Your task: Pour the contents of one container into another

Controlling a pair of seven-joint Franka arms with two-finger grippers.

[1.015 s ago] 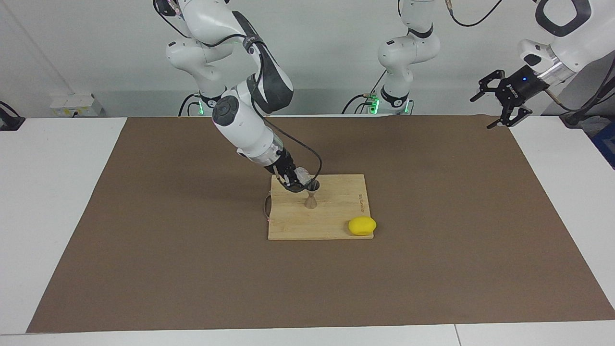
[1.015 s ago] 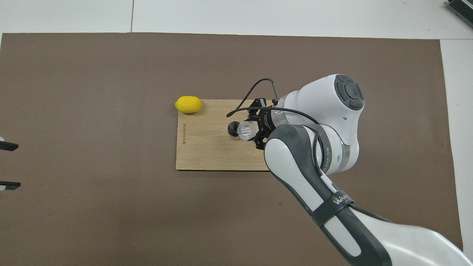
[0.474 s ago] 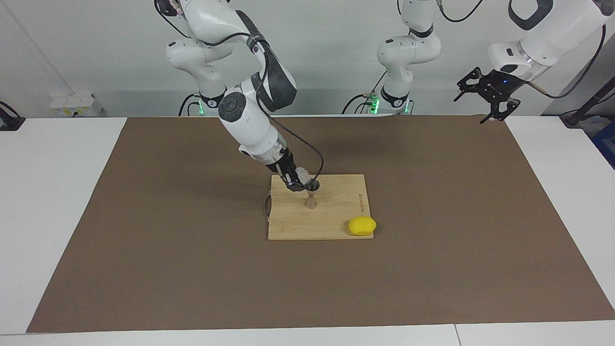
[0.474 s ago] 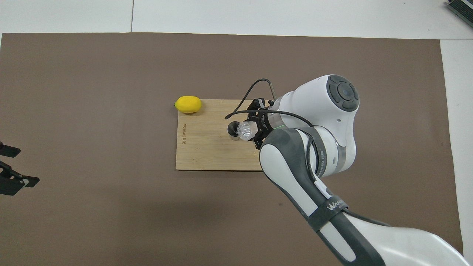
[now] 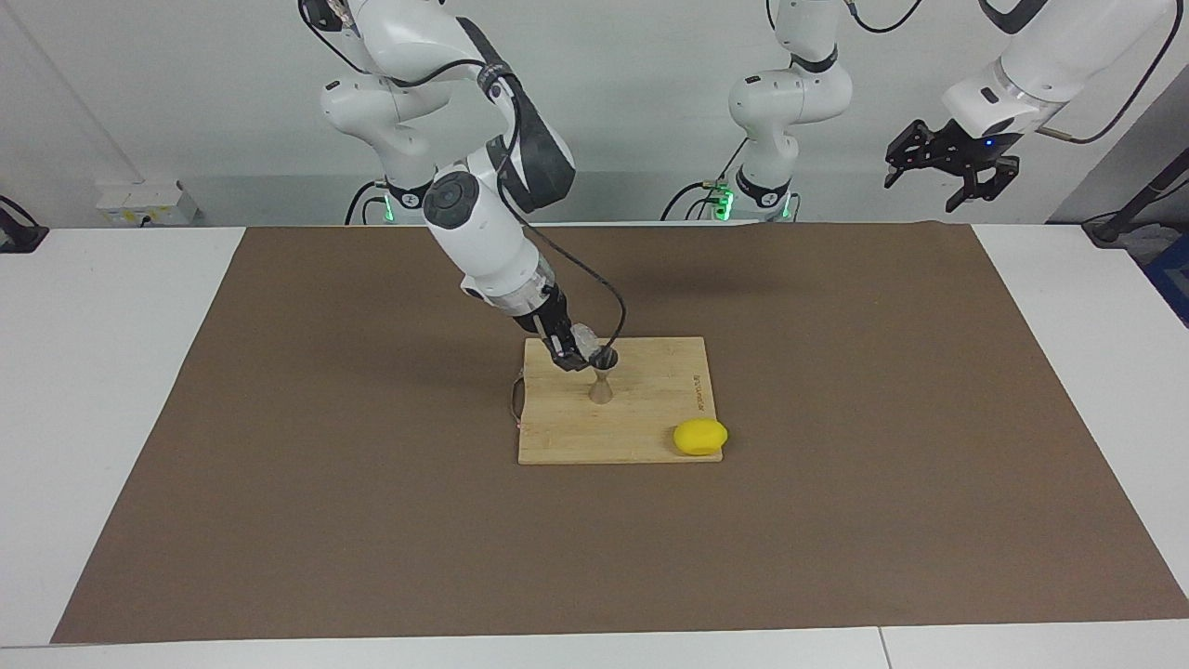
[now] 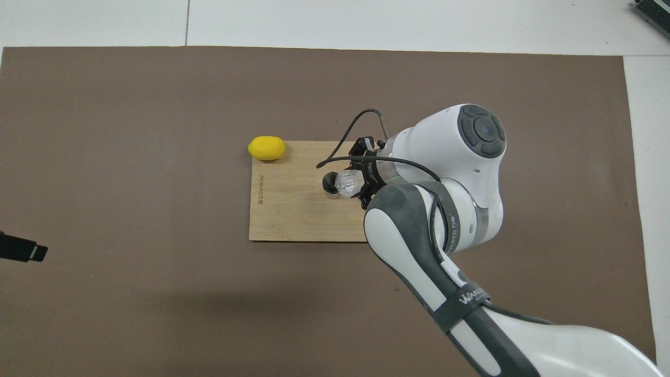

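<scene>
My right gripper (image 5: pixel 575 348) (image 6: pixel 355 181) is shut on the clear glass cup (image 5: pixel 582 336) (image 6: pixel 346 182). The cup is tipped over on its side, its mouth at the rim of the steel jigger (image 5: pixel 602 375) (image 6: pixel 330 184). The jigger stands upright on the wooden cutting board (image 5: pixel 650 409) (image 6: pixel 288 214). My left gripper (image 5: pixel 949 167) hangs open, high over the left arm's end of the table, near the robots; only one fingertip (image 6: pixel 23 250) shows in the overhead view.
A yellow lemon (image 5: pixel 700 437) (image 6: pixel 267 147) lies at the board's corner farthest from the robots, toward the left arm's end. The board sits on a brown mat (image 5: pixel 836 390) (image 6: pixel 131 157) that covers most of the white table (image 5: pixel 111 307).
The left arm has swung upward, lifting its open gripper higher. The right arm has held almost still, the tipped cup staying at the jigger's rim.
</scene>
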